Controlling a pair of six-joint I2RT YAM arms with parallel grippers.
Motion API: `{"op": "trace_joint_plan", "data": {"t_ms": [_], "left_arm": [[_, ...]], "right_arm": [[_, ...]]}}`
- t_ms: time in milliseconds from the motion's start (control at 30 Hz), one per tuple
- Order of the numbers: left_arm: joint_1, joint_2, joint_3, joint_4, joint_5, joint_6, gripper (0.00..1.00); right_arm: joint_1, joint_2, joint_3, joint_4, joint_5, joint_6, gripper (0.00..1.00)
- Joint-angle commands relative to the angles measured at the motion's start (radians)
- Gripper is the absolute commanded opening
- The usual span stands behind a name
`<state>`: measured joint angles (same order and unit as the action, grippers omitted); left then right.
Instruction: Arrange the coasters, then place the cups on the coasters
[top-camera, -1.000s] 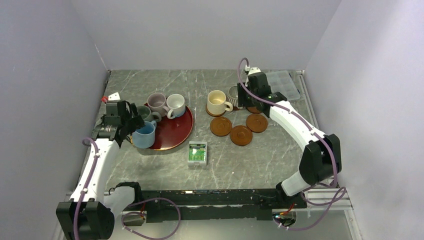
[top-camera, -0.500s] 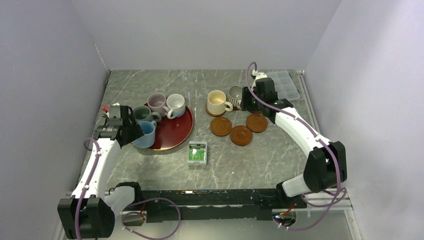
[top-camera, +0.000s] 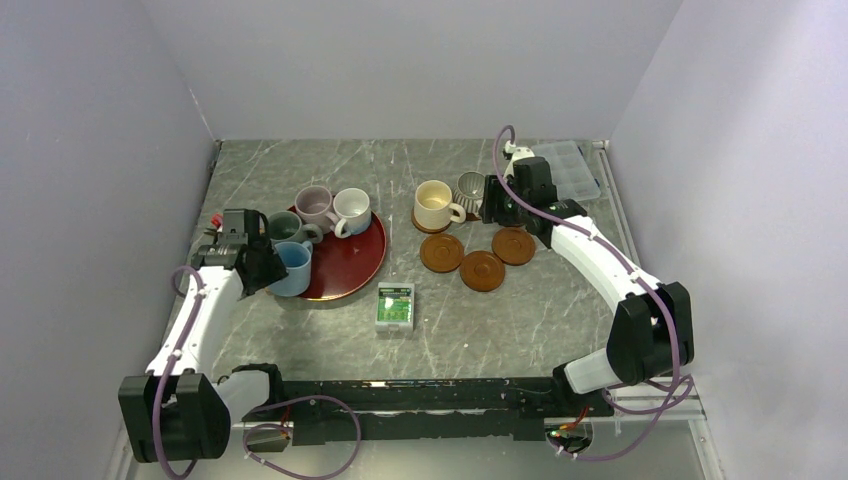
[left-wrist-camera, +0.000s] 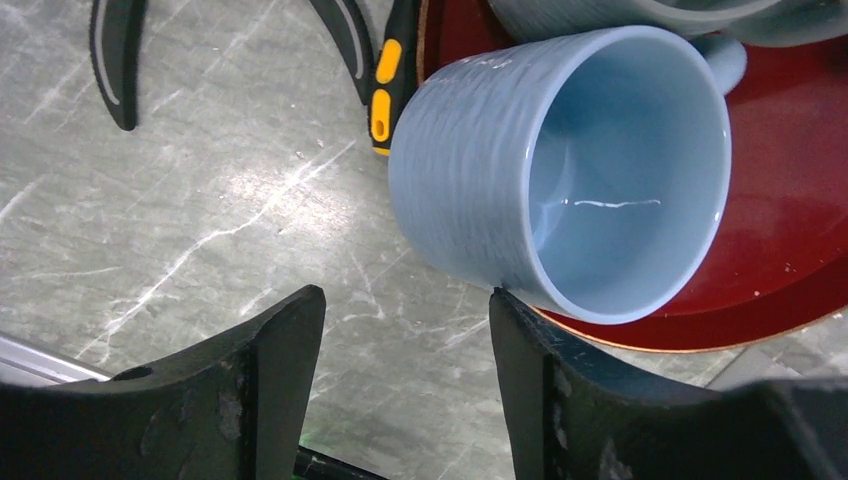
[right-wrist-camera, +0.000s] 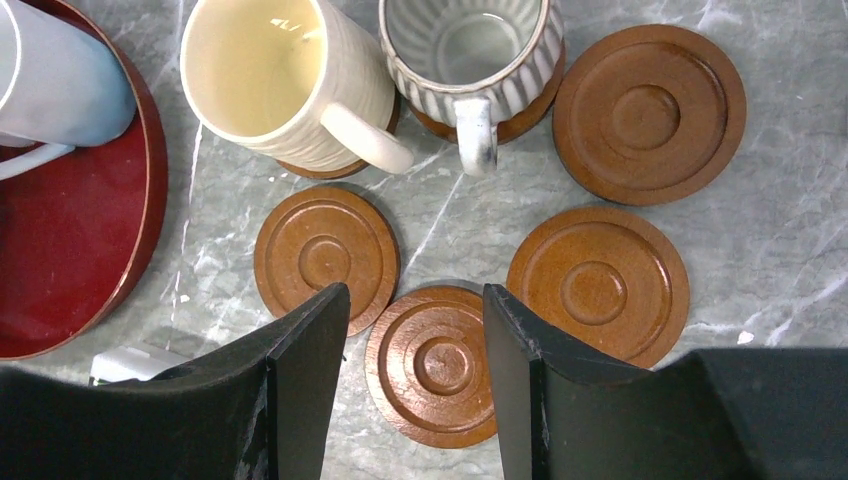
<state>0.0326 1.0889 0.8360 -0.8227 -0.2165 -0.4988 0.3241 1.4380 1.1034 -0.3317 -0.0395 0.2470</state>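
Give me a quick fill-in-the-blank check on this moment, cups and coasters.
1. The cream mug stands on a ____.
2. In the right wrist view, ____ coasters lie bare.
3. The mug just ahead of the left jaws, which stand apart, is light ____.
Missing words: coaster; four; blue.

striped cup's coaster (right-wrist-camera: 527, 116): mostly hidden | grey-green cup (left-wrist-camera: 545, 14): cut by top edge | box label (top-camera: 395, 304): unreadable

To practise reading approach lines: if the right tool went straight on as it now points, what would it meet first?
Probably the empty coaster lying just ahead of the right tool, though depth is unclear.
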Motion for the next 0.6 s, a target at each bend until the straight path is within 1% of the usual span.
{"op": "trace_joint_plan", "data": {"t_ms": [0, 67, 100, 300, 567], "left_arm": [[0.003, -0.034, 0.057, 0.081, 0.064, -0.013, 0.69], [0.003, -0.046, 0.072, 0.068, 0.051, -0.035, 0.74], [0.002, -0.050, 0.080, 0.065, 0.046, -0.042, 0.75], [0.003, -0.064, 0.107, 0.083, 0.056, -0.053, 0.76], [0.006, 0.038, 0.109, 0.099, 0.014, -0.024, 0.76]], "right_arm": [[-0.009, -0.018, 0.001, 0.048, -0.019, 0.004, 0.56], [-0.010, -0.012, 0.002, 0.048, -0.023, 0.003, 0.56], [-0.010, -0.009, 0.003, 0.049, -0.026, 0.003, 0.56], [-0.012, 0.001, 0.007, 0.047, -0.036, 0.007, 0.56], [-0.012, 0.001, 0.007, 0.046, -0.043, 0.008, 0.56]]}}
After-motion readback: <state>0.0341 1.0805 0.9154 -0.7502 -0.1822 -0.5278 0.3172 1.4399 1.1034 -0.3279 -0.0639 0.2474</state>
